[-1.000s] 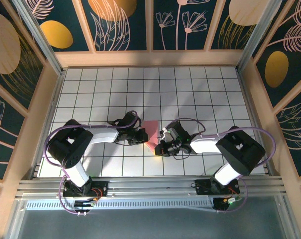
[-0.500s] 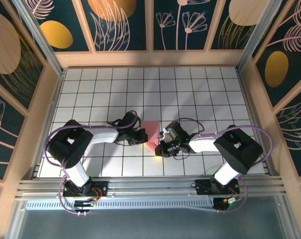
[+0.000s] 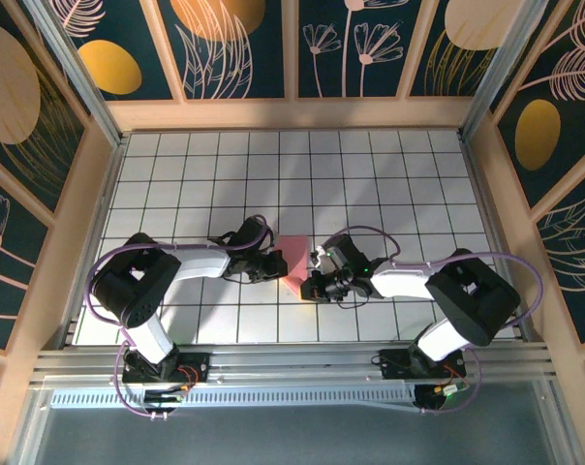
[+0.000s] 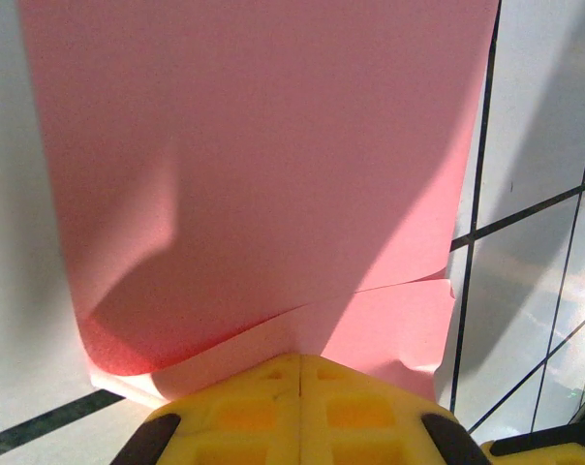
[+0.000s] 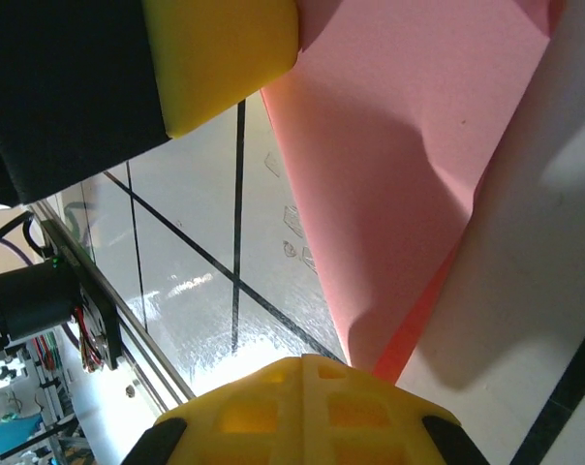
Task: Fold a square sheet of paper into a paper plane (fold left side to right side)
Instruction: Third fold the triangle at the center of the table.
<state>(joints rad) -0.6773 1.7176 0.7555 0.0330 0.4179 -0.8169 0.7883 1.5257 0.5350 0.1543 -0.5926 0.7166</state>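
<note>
The square sheet of paper [image 3: 294, 258] lies partly folded on the white grid counter [image 3: 389, 184], between the two arms. The left tool [image 3: 272, 264] is closed at the sheet's left edge and the right tool [image 3: 312, 286] is closed at its near corner. I cannot tell whether either one pinches a layer. The sheet looks thin, light and limp. It would likely slide on the glossy tiles, crease at any pinch and tear if tugged. Its upper layer curls up off the counter near the left tool, so that free edge seems the best place to take hold. No brand, label or writing can be read on the sheet.
</note>
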